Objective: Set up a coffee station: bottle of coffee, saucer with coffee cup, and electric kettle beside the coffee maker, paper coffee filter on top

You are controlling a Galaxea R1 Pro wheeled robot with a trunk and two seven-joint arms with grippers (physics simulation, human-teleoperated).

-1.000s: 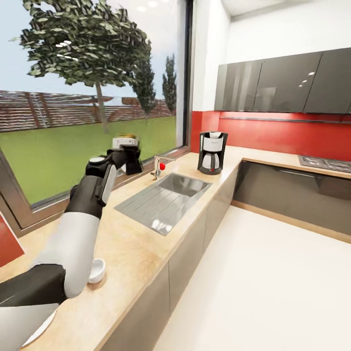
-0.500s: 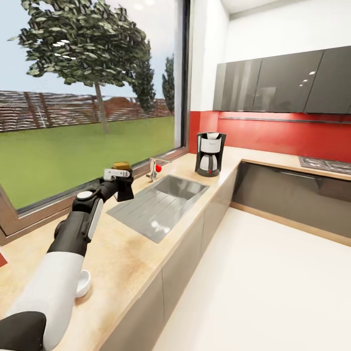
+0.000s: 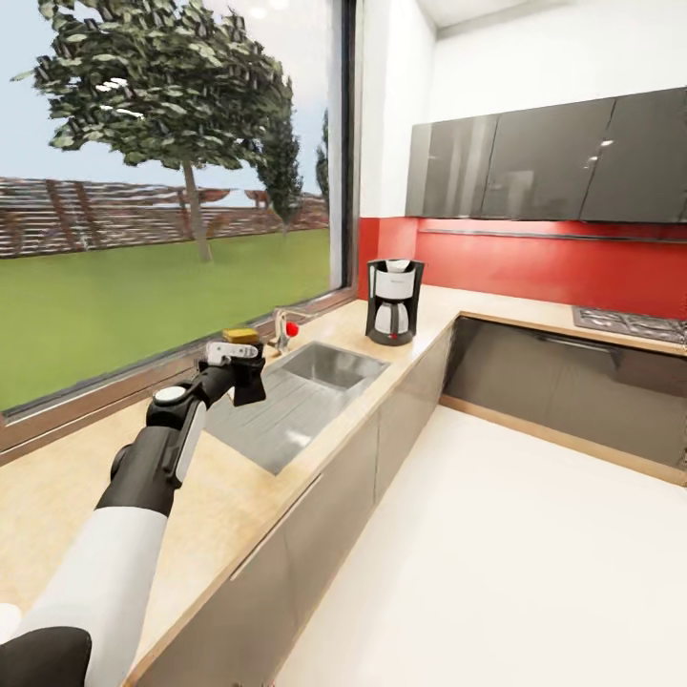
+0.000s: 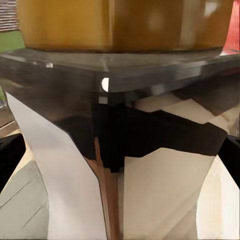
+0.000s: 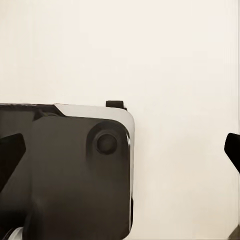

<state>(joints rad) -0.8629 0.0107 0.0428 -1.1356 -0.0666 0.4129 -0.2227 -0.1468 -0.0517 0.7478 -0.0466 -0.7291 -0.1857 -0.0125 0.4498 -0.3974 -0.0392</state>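
Here the long light wood-look surface [image 3: 239,496] is carrying the black drip coffee maker [image 3: 393,301] past the grey inset sink [image 3: 315,382]. The left jaws [image 3: 234,365] are gripping the dark, yellow-capped coffee bottle [image 4: 120,75] above the sink's edge. Right jaws: open and empty.

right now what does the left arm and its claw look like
The left arm has a white upper shell, then black segments with a white-grey side panel and a round grey joint cap. Its left claw is black, topped by a small pale grey block.
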